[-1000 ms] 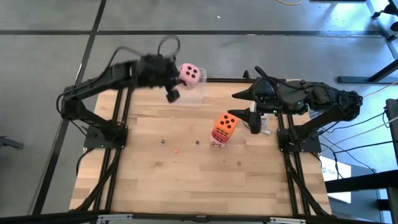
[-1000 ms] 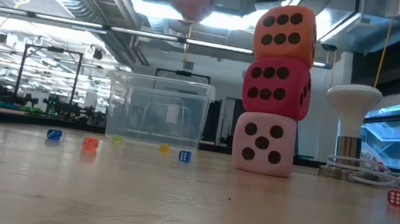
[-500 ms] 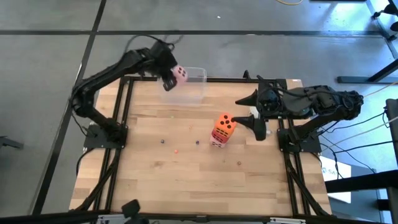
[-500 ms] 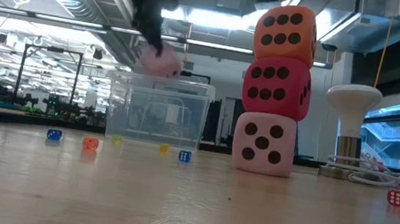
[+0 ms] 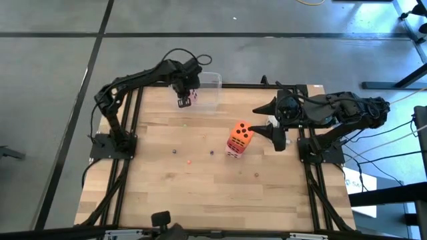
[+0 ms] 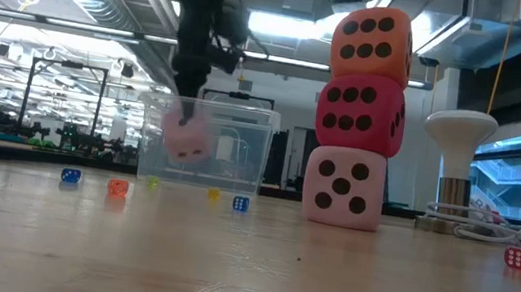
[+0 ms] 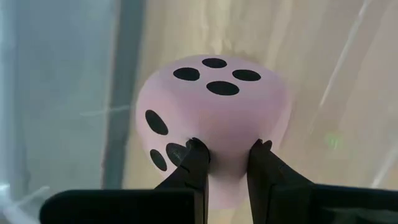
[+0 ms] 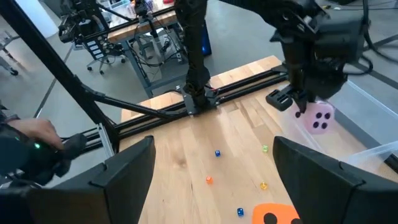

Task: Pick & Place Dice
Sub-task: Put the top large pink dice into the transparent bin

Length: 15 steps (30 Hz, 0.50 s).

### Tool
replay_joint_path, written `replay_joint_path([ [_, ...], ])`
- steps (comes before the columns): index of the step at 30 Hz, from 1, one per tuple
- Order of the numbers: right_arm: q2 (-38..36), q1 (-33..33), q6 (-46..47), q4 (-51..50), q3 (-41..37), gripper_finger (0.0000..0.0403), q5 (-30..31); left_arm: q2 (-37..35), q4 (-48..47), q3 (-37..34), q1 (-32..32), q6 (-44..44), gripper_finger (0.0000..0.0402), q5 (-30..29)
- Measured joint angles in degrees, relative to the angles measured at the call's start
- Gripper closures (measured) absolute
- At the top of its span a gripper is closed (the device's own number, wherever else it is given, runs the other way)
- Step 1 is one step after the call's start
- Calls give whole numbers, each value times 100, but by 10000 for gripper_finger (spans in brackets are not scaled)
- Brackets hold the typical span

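Clamped on a pink die by the left gripper, fingers pinching one corner edge with the four-pip face turned toward the wrist. Lowered a good deal from a second ago: then high above the clear tub, half a second ago level with the tub's rim, now down inside the tub's walls, as seen through the clear plastic in the low view. From above, die and left gripper at the tub's left end, just within its outline. Whether the die touches the tub's floor: not discernible.

To the right of the tub and nearer the table's middle, a stack of three dice: orange die on top, red die beneath it, pale pink die at the bottom, upright and unmoved over the last second. Well apart from the tub, beside that stack, the right gripper, fingers spread wide and empty, waiting in nearly the same pose.

Judged meaning: placing of the pink die into the tub nearly done; release and a clean lift out past the tub's rim probably the steps left. Possible snag: a finger catching the tub's wall on withdrawal.
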Motion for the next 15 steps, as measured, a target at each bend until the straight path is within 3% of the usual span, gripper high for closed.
replay_joint_path([
  [15,2,0,127,4,0,83,-2,309,-134,0,-331,397,364,-559],
])
